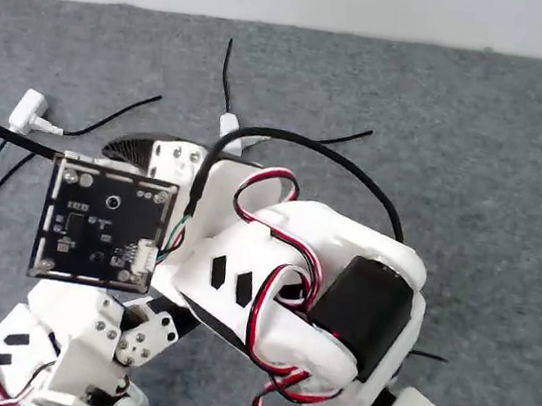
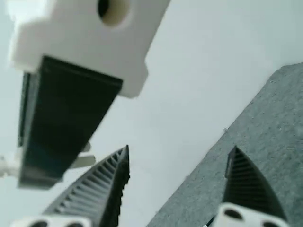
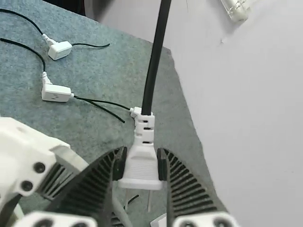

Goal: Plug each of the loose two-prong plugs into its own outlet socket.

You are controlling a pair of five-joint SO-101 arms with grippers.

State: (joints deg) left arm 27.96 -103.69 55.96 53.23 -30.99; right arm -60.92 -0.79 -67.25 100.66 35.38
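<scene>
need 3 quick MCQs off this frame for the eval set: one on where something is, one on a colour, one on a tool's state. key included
1. Where is the white plug with the thick cable?
A) gripped by the right tool
B) lying loose, untouched
C) already plugged in

2. What colour is that cable?
A) red
B) yellow
C) black

3. How is the left tool?
A) shut on a plug
B) open, nothing in it
C) shut, empty

Key:
1 A: the right wrist view shows both fingers pressed on the plug's sides, prongs bare.
2 C: it runs black straight out of the plug's back.
3 B: the left wrist view shows a wide gap between its fingers, with nothing in the gap.
</scene>
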